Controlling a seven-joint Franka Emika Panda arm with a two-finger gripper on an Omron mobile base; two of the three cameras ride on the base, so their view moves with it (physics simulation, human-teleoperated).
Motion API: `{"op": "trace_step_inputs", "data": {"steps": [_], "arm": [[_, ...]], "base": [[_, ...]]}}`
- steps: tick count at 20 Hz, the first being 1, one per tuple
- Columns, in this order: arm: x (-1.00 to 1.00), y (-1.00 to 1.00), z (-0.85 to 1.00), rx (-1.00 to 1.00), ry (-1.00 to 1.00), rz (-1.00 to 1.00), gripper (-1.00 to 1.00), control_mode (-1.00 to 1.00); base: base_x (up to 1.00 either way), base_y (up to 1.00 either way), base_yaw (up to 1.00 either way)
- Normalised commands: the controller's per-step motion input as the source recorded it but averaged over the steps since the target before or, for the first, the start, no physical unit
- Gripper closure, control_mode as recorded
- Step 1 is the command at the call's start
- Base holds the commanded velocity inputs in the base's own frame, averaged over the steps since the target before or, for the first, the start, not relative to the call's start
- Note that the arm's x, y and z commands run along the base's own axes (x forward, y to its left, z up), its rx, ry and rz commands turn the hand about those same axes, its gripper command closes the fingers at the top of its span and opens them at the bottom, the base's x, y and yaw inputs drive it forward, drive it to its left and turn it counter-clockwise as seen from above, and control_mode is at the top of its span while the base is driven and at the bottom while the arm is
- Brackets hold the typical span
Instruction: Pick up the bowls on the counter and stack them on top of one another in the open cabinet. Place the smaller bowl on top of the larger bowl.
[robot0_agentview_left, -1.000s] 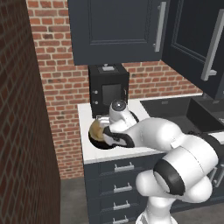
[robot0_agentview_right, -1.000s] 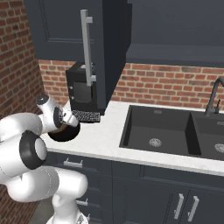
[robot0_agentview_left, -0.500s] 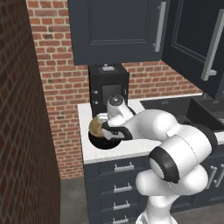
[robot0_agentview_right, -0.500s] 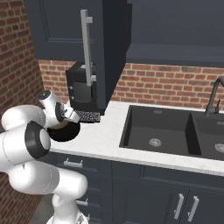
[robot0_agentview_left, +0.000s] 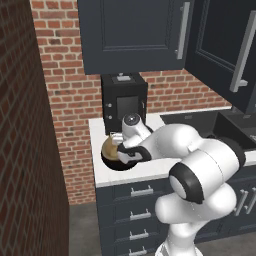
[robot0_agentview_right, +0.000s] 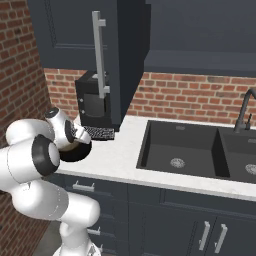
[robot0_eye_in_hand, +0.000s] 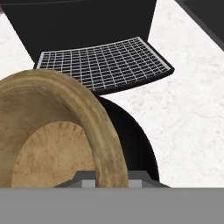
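Only the black bowl sits on the white stone surface (robot0_agentview_left: 150, 170) and the wooden one is held in the gripper, so you should judge nothing delivered yet: the wooden bowl (robot0_eye_in_hand: 52, 131) and the glossy black bowl (robot0_eye_in_hand: 135, 148) are together at the left end of the surface, in front of the black coffee machine (robot0_agentview_left: 125, 100), and neither is in the wall cabinet (robot0_agentview_left: 130, 35) overhead. In the hand view the wooden bowl's rim runs right up between the jaws at 6 o'clock, with the black bowl's rim curving behind it toward 3 o'clock; the wooden one is held tilted over the black one. The machine's metal drip grille (robot0_eye_in_hand: 103, 63) lies at 12 o'clock. The arm is folded low and reaches leftward, its gripper (robot0_agentview_left: 120, 150) down at the bowls. The jaws are clamped on the rim. Setting the wooden bowl into the black one and moving both to the cabinet remain.
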Motion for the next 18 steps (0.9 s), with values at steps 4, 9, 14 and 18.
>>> {"op": "trace_step_inputs", "data": {"steps": [4, 9, 14, 18], "arm": [[0.0, -0.01, -0.09, 0.0, 0.0, 0.0, 1.0, -1.0], [0.0, -0.03, -0.01, 0.0, 0.0, 0.0, 1.0, -1.0], [0.0, -0.07, -0.05, 0.0, 0.0, 0.0, 1.0, -1.0], [0.0, 0.0, 0.0, 0.0, 0.0, 0.0, -1.0, -1.0]], "base": [[0.0, 0.0, 0.0], [0.0, 0.0, 0.0], [0.0, 0.0, 0.0], [0.0, 0.0, 0.0]]}}
